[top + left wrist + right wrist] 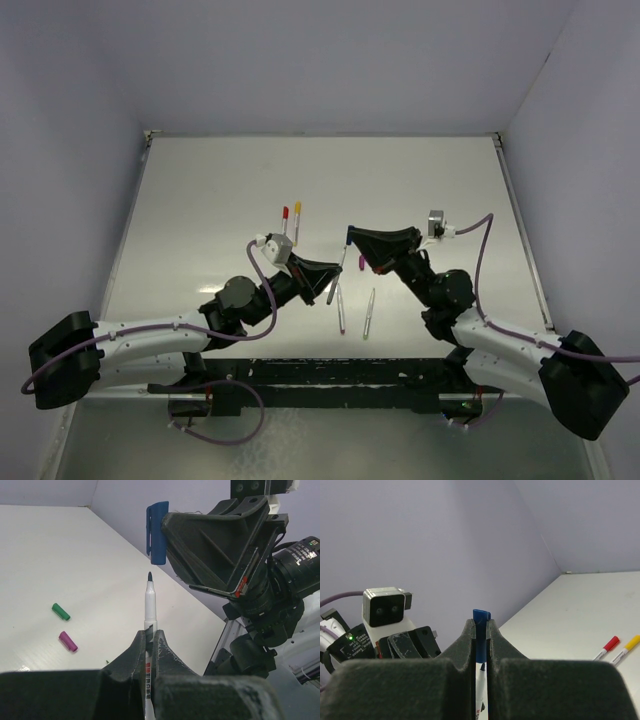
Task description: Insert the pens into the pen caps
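Note:
My left gripper (331,291) (149,632) is shut on a pale pen (149,605) and holds it tip-up above the table. My right gripper (349,239) (480,623) is shut on the blue cap (156,532) (480,630), held with its opening down just above the pen's dark tip, a small gap apart. Two more uncapped pens (341,311) (369,313) lie on the table below the grippers. A green cap (61,611) and a purple cap (68,641) lie loose on the table; the purple one also shows in the top view (361,263).
Two pens with a red cap (285,221) (606,647) and a yellow cap (297,217) (626,655) lie side by side behind the left gripper. The left wrist camera (385,607) is close to the right gripper. Walls border the table on the far, left and right sides.

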You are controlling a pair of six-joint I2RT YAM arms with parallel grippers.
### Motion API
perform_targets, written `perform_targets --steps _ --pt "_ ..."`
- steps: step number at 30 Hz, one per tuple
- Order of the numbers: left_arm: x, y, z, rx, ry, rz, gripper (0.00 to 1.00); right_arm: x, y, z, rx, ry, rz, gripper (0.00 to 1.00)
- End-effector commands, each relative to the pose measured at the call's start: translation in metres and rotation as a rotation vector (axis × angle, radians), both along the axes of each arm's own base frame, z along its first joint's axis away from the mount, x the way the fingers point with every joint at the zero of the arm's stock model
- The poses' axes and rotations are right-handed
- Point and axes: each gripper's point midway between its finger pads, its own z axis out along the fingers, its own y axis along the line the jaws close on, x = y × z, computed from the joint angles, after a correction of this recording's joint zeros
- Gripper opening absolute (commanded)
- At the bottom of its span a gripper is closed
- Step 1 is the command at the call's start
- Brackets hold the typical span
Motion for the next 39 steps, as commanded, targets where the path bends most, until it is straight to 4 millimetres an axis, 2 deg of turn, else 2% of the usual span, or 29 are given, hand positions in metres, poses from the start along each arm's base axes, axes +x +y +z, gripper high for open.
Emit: perform_targets --steps 1,9,28,39 --pt "-0.005 0.001 0.025 -0.086 -0.038 -0.021 0.00 -0.006 0.000 0.022 0.045 -0.070 0.016 0.00" --pt "-0.005 -0.003 0.027 -0.087 -0.040 -0.028 0.00 -0.004 0.002 0.020 0.043 -0.063 0.019 0.00" --pt "0.005 0.004 0.033 -0.094 -0.059 0.034 0.00 -0.009 0.004 0.007 0.055 -0.016 0.059 0.00" --pt "0.008 0.001 0.045 -0.112 -0.098 0.045 0.00 -0.008 0.015 -0.006 0.032 0.010 0.095 0.00"
